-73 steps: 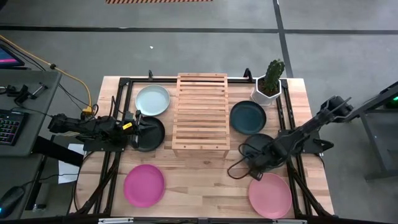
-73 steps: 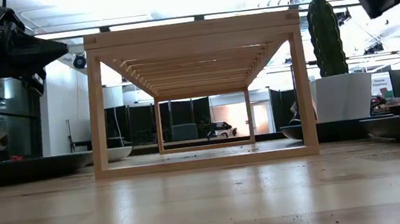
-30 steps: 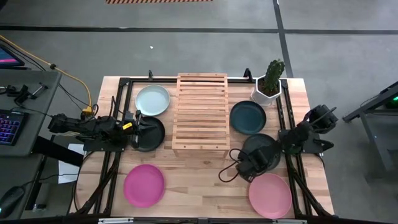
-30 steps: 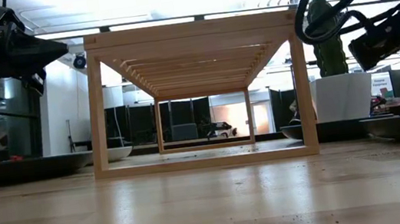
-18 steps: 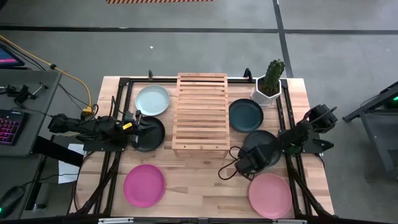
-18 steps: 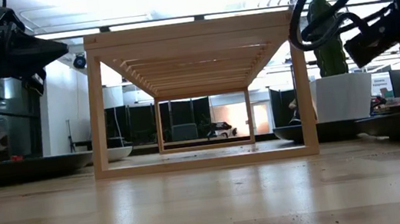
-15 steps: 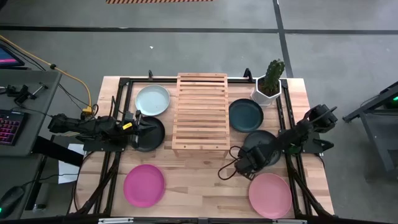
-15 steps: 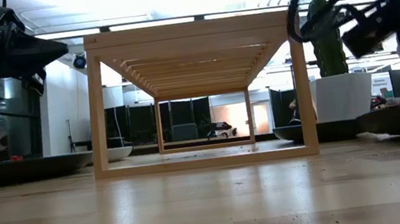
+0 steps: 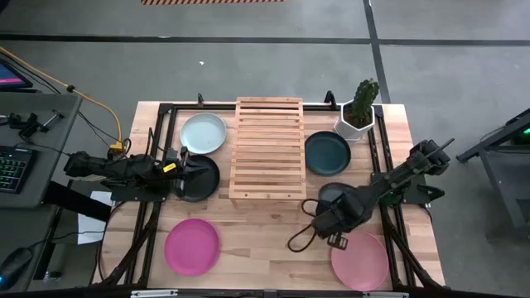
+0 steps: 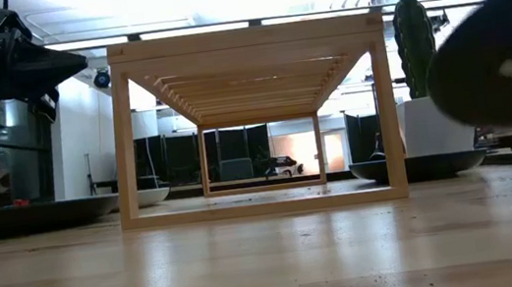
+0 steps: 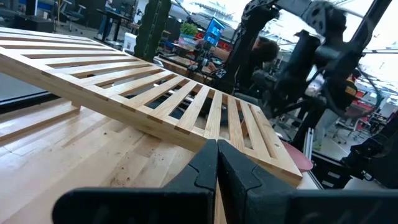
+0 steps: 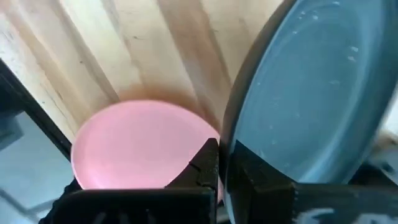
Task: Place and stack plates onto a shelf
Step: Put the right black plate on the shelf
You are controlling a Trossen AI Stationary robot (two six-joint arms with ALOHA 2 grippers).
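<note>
Right gripper (image 9: 333, 225) is clamped on the rim of a round dark matte plate (image 12: 311, 106), holding it tilted up off the wooden bench (image 9: 257, 240), just off the near right corner of the light wooden slatted shelf (image 9: 267, 149). The low view shows this dark plate as a large blurred disc to the shelf's right, so its exact tilt is hard to call. The shelf's top is bare, nothing stacked yet. Its long axis runs front to back on the bench, and it lies to the left of the held plate, and the next move likely carries the plate farther back, onto the dark teal-grey plate; the right arm is the nearer one for that.

Left gripper (image 9: 187, 175) waits on the shelf's left side over a black round plate (image 9: 202, 177), fingers pressed together, empty.

Other plates relative to the shelf:
- Pale mint round plate (image 9: 204, 133): far left.
- Dark teal-grey round plate (image 9: 328, 154): right side.
- Magenta round plate (image 9: 191, 246): near left.
- Salmon pink round plate (image 9: 361, 261): near right, below the right gripper.
</note>
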